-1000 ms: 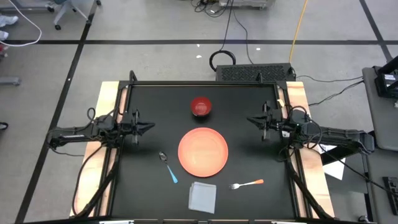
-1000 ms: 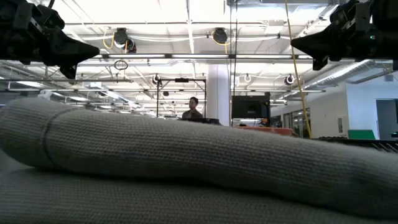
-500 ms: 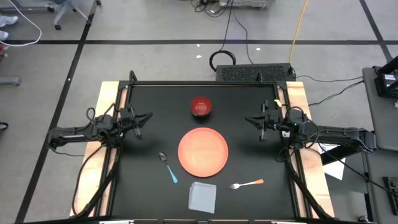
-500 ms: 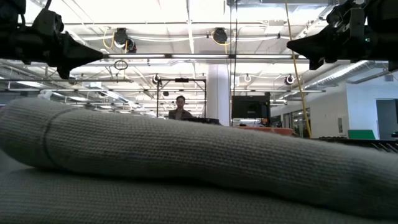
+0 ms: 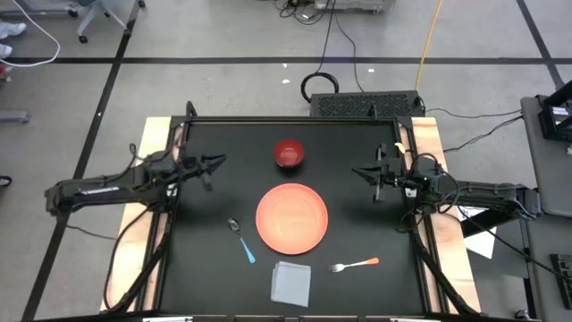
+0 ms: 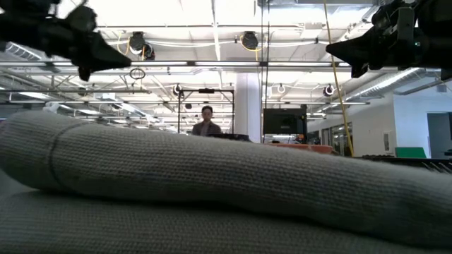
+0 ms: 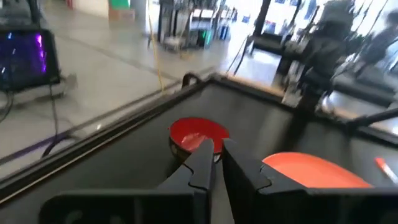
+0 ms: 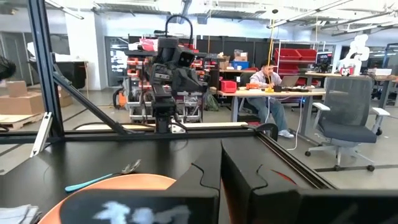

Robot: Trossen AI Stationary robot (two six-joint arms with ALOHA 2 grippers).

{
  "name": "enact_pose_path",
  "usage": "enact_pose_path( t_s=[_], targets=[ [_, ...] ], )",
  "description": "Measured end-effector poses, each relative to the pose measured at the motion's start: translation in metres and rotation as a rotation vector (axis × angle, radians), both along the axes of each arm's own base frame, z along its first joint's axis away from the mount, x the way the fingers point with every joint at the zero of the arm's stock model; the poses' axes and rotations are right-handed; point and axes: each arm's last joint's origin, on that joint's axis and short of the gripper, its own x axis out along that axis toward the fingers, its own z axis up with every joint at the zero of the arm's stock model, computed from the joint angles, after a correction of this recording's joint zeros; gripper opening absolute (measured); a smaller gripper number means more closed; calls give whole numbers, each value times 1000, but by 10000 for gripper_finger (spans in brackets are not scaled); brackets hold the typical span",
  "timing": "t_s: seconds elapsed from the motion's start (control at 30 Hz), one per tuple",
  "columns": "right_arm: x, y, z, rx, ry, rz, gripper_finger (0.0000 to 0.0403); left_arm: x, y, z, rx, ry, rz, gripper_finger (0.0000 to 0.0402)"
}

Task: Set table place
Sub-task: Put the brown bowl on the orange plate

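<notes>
Since a second ago the left claw point(image 5: 217, 162) has swung from the desk's left edge toward the upper middle of the high view, and it now points at the red bowl point(image 5: 288, 154); the right claw point(image 5: 359, 173) has hardly shifted, staying inside the right edge at mid-height. Both claws are narrow and empty: each wrist view shows the two fingers nearly together with nothing between them.

On the desk point(image 5: 357, 233), the bowl sits upper centre, the orange plate point(image 5: 292, 217) at centre, the blue-handled spoon point(image 5: 242, 241) just left of the plate, the folded grey napkin point(image 5: 291, 282) below the plate, and the orange-handled fork point(image 5: 356, 264) lower right.

What matters next is that the bowl lies straight ahead of the left claw, to its right in the high view. In the left wrist view it shows right beyond the fingertips point(image 7: 208, 144). The left arm is probably nearer to it. Its fingers would have to spread before taking the rim.
</notes>
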Motion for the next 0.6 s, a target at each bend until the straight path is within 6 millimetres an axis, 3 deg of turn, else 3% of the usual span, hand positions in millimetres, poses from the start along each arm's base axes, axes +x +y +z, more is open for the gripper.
enact_pose_path(
  t_s=[0.27, 0.6],
  targets=[
    [0, 0, 0, 1, 3, 0, 0, 55, 33, 14, -41, 224, -79, 54],
    [0, 0, -1, 3, 11, 1, 0, 116, 58, 18, -52, 259, -275, 32]
  ],
)
